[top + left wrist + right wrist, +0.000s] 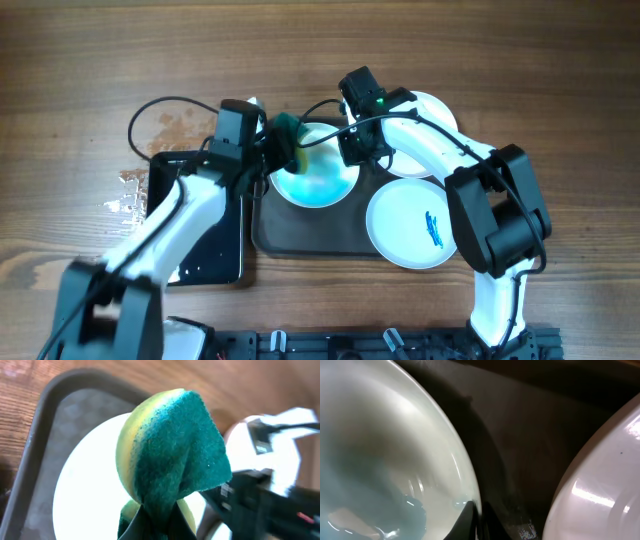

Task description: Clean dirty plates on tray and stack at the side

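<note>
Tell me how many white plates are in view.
3: a blue-smeared plate on the tray at centre; a blue-scribbled plate at lower right, overlapping the tray's edge; a third plate at upper right, partly under the right arm. More could be hidden.

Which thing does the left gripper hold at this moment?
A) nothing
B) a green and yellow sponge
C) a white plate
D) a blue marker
B: the left gripper is shut on a folded green and yellow sponge, over the plate on the tray.
</note>
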